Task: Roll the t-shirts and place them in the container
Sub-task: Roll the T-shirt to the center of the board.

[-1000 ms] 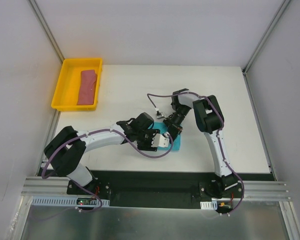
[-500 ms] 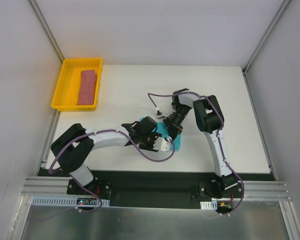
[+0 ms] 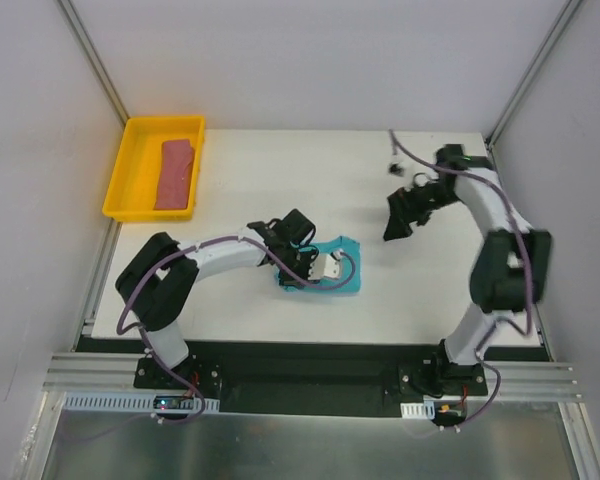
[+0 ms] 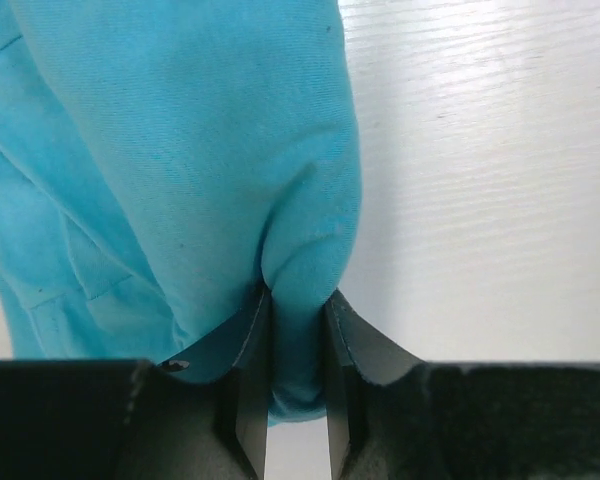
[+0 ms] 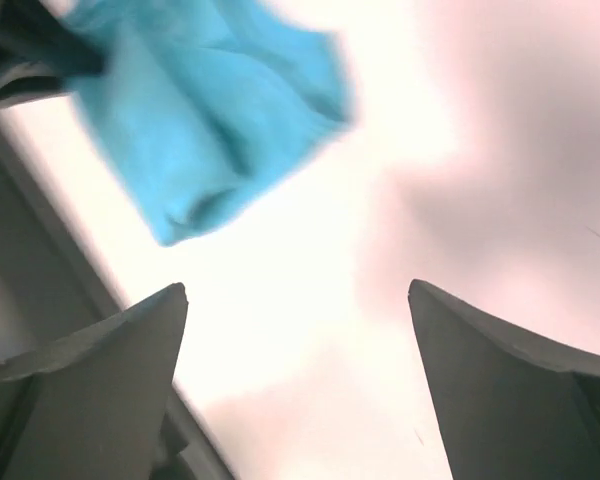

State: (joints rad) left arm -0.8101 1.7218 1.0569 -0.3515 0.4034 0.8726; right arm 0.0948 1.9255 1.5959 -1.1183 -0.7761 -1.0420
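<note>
Closing on the teal t-shirt (image 3: 348, 283) in the top view, the left gripper (image 3: 332, 268) is pinching its folded cloth; the right gripper (image 3: 395, 228) is hanging well apart, holding nothing. The red-pink t-shirt (image 3: 176, 172) is lying in the yellow tray (image 3: 120, 190), far from both.

Left wrist view: the fingers (image 4: 248, 390) are clamping a pinched ridge of cloth, with the creased bundle bulging just beyond their tips on the table (image 4: 480, 150).

Right wrist view: 2 fingers (image 5: 110, 350) are standing wide apart, the bundle at the upper left, held by the left gripper.

Judgement: the next move is calling for a firm pinch, or the fold will loosen.
</note>
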